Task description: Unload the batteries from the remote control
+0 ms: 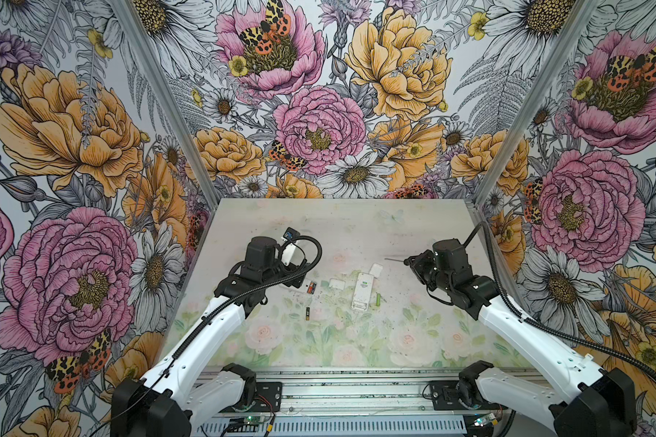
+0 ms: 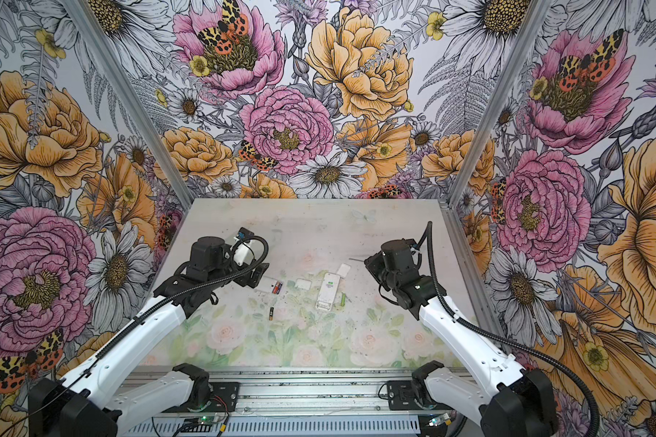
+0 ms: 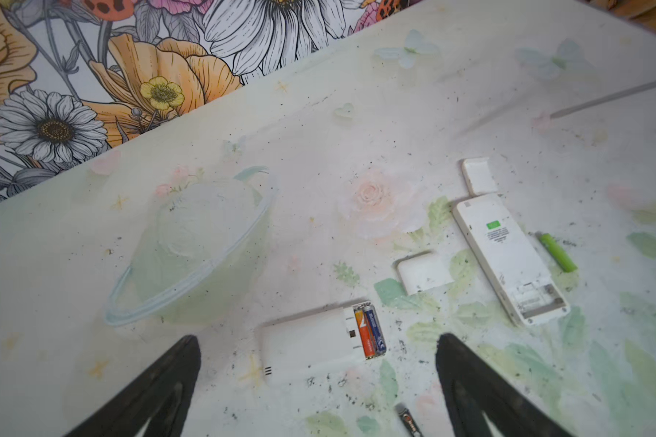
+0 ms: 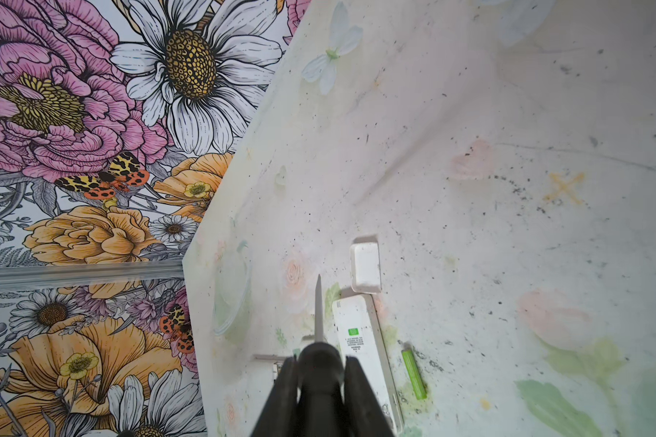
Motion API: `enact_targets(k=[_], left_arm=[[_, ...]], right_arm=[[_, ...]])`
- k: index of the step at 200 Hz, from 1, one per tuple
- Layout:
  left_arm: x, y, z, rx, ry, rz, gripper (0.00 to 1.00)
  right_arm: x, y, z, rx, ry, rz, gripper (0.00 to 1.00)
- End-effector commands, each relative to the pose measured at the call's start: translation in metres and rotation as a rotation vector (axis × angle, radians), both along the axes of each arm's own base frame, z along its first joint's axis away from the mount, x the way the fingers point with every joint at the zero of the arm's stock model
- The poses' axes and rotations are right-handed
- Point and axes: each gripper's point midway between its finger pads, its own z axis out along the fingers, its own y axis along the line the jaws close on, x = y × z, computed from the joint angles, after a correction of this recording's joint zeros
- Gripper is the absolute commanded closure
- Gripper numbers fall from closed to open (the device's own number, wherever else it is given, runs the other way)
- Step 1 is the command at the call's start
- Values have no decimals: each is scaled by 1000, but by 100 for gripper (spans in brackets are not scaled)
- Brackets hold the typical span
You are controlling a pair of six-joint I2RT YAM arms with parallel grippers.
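A small white remote control (image 3: 307, 342) lies open-backed, with an orange-red battery (image 3: 364, 333) and a dark blue one (image 3: 375, 327) side by side in its bay. My left gripper (image 3: 317, 340) hovers over it, open and empty. A longer white remote (image 1: 362, 291) lies in the middle with an empty bay, and a lime green battery (image 1: 377, 300) rests on the table beside it. A black gold-ended battery (image 1: 307, 313) lies loose nearer the front. My right gripper (image 4: 320, 359) is shut on a screwdriver (image 1: 394, 259), held above the table right of the long remote.
Two white battery covers lie loose, one (image 1: 336, 283) between the remotes and one (image 1: 375, 269) behind the long remote. A pale ringed shape is printed on the table behind the small remote. Flowered walls close the table at the back and both sides.
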Motion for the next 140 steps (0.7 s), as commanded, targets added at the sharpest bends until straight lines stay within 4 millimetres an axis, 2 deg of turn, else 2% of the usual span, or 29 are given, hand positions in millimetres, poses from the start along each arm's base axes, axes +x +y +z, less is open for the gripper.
enact_targets(k=[1, 9, 22, 41, 67, 99, 116, 140], left_arm=[[-20, -41, 27, 12, -118, -305, 1], [-24, -63, 46, -46, -227, -376, 1], [-35, -102, 57, -36, -366, -484, 1], [-43, -156, 48, 1, -396, -585, 1], [-34, -206, 44, 14, -516, -588, 4], [-13, -244, 32, 17, -565, -597, 8], [3, -249, 24, 23, -576, -579, 11], [10, -260, 13, 23, -568, -623, 21]], right_arm=[[3, 9, 16, 21, -20, 29, 100], [2, 11, 15, 27, -15, 33, 100], [2, 13, 15, 38, -3, 33, 100], [3, 16, 18, 53, 5, 34, 100], [3, 22, 23, 71, 14, 39, 100], [1, 29, 29, 100, 19, 48, 100], [-2, 31, 29, 110, 29, 51, 100], [-7, 35, 28, 138, 45, 52, 100]])
